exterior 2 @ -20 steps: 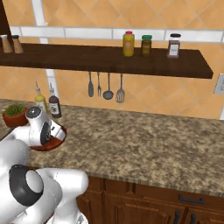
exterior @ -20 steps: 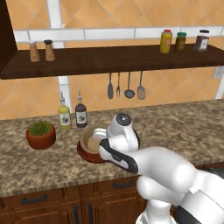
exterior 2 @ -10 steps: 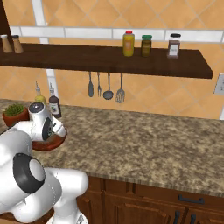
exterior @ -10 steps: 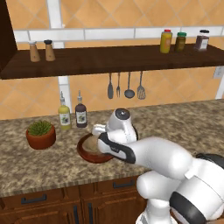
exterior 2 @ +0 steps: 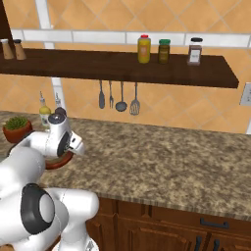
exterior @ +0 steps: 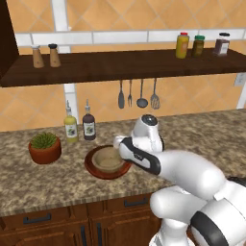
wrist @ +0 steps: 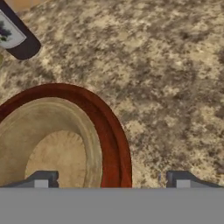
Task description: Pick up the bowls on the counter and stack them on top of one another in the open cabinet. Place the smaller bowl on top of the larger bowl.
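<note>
End effector (wrist: 109, 180) straddles larger bowl (wrist: 114, 140) rim; smaller bowl (wrist: 52, 148) inside.

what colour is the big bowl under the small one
Glossy reddish-brown; the larger bowl shows best in the hand view.

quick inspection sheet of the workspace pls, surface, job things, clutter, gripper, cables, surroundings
surface: speckled granite counter, dry, no spills seen.
job's things: smaller bowl sits inside the larger bowl on the counter; no open cabinet seen.
clutter: potted plant; two bottles behind the bowls.
grippers: gripper open, low over the larger bowl's rim, one fingertip inside, one outside.
cables: nothing seen.
surroundings: shakers and jars on the shelf; utensils hang below; drawers under the counter.
</note>
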